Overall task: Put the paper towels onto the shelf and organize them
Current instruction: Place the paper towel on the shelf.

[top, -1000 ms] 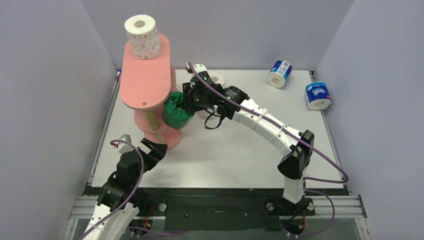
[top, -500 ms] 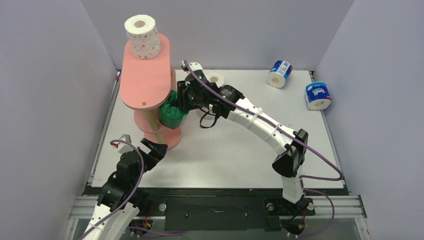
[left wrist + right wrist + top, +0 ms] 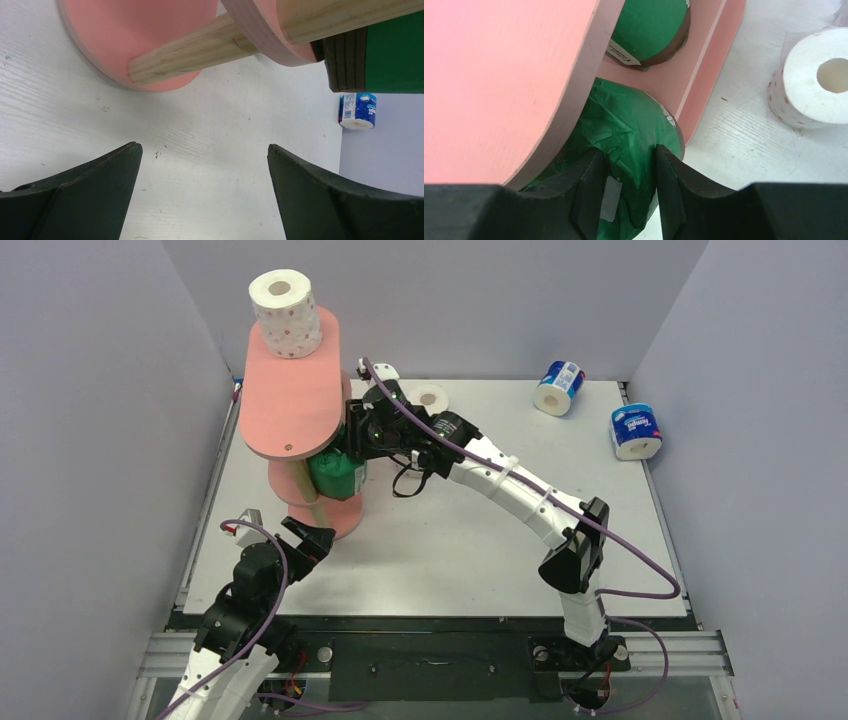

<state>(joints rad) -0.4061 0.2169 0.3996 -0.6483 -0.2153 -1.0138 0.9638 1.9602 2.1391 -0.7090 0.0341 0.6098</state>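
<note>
Right gripper point(image 3: 626, 167) was closed down narrow, its two black fingers point(image 3: 586, 192) pinching the crumpled wrapper of a green-wrapped brown paper roll point(image 3: 636, 125). We saw that roll tucked under the top board of the salmon-pink three-tier shelf with pale wooden posts point(image 3: 290, 390), at the edge of the middle board. We could not tell whether it sat fully on that board.

A second green-wrapped roll point(image 3: 649, 30) lay further along the same middle board, just beside the held one. One white roll with red dots point(image 3: 285, 312) stood upright on the far end of the top board. Another white red-dotted roll point(image 3: 819, 85) stood on the white table point(image 3: 450, 540), near the shelf and behind the right arm. Two blue-white wrapped rolls point(image 3: 559, 387) point(image 3: 636, 431) lay on the table's far right side, well apart from the shelf.

Left gripper point(image 3: 202, 165) was spread wide with nothing between the fingers, hanging over bare table near the shelf's bottom board.
</note>
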